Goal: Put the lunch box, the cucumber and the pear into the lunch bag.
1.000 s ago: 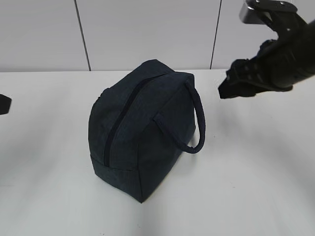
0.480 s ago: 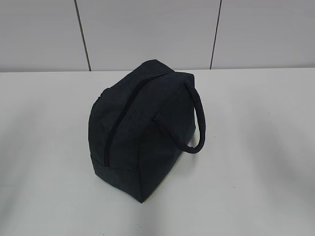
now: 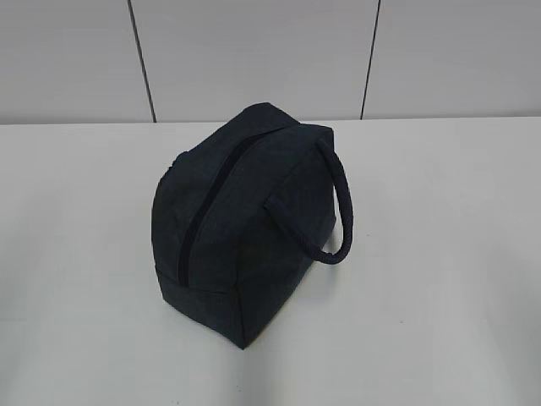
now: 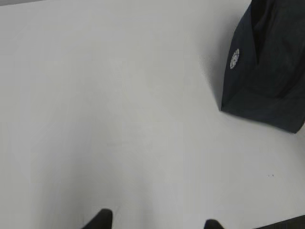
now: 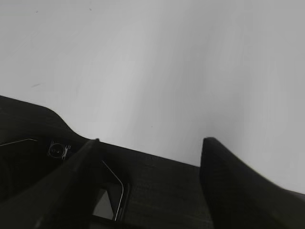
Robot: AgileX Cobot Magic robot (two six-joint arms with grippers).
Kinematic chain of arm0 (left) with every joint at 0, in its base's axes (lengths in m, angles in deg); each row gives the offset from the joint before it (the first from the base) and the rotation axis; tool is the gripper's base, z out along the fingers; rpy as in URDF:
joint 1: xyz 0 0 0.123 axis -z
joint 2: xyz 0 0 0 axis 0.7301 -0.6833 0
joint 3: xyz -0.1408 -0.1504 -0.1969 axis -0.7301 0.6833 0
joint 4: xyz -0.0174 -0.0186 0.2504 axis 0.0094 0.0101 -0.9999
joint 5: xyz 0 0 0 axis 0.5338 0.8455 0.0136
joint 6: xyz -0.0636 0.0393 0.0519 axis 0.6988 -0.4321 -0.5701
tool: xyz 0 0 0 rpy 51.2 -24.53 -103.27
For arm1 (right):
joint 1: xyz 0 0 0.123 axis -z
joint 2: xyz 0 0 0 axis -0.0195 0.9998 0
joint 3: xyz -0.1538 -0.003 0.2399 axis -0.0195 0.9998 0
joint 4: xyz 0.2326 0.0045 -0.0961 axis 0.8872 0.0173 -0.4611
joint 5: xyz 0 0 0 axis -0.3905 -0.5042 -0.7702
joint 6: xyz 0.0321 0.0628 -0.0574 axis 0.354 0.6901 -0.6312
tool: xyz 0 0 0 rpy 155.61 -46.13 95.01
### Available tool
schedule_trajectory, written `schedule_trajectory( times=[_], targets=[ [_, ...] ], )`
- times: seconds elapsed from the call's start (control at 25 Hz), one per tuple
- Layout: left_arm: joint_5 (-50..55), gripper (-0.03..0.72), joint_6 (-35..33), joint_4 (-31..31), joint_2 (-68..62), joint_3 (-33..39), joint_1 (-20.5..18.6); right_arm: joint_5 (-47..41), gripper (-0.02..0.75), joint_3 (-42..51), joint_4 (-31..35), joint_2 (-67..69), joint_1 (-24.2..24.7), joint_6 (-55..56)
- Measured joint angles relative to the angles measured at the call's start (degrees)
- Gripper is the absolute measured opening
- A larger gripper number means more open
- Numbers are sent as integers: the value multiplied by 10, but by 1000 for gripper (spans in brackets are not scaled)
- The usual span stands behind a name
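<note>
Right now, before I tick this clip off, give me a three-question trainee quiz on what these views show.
1. True or false: the lunch bag has its zipper closed.
2. In the exterior view, which is visible? A) lunch box B) pear C) neither
3. What lies between the fingertips of the left tool in the left wrist view?

Key:
1. True. The zipper line runs shut along the top.
2. C. Only the bag stands on the table.
3. Nothing but bare table; the tips stand apart, and the bag sits off at the upper right.
</note>
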Motion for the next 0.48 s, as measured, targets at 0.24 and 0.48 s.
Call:
schedule_trajectory(
  times=[0.24, 0.48],
  targets=[
    [13, 343, 0, -1, 55, 21, 0, 2, 498, 27, -3, -139, 0, 0],
    [15, 342, 0, -2, 132, 21, 0, 4, 498, 31, -4, -238, 0, 1]
  ],
)
